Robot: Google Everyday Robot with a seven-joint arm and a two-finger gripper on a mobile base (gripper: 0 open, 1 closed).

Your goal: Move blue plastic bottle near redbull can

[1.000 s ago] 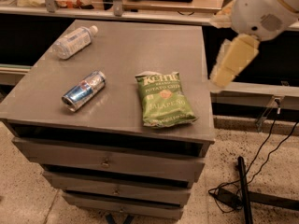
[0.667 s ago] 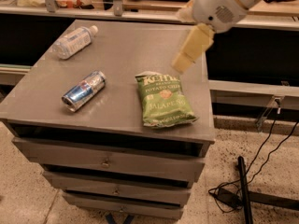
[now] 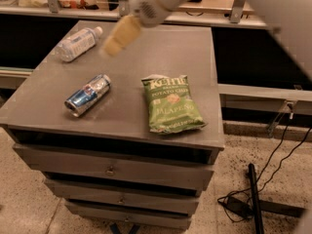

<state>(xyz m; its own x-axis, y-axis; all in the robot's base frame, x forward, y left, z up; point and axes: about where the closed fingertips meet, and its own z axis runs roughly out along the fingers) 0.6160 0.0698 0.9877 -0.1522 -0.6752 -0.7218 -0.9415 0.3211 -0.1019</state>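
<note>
Upper left of frame, camera view: bottle (image 3: 77,44) lies on bench (image 3: 165,52) | can (image 3: 87,95) lies lower left, well apart from it | hand (image 3: 119,35) hovers just right of bottle, not on it; how far open is unclear | advice: grip bottle mid-body, across its length; it may roll.

One camera is looking down at a slant from high in front, standing back enough to be taking in the whole tabletop (image 3: 131,68), the drawers (image 3: 112,169) and some floor (image 3: 29,204). The hand (image 3: 117,36) is hanging near the top of its view, with most of the tabletop lying below and nearer than it.
</note>
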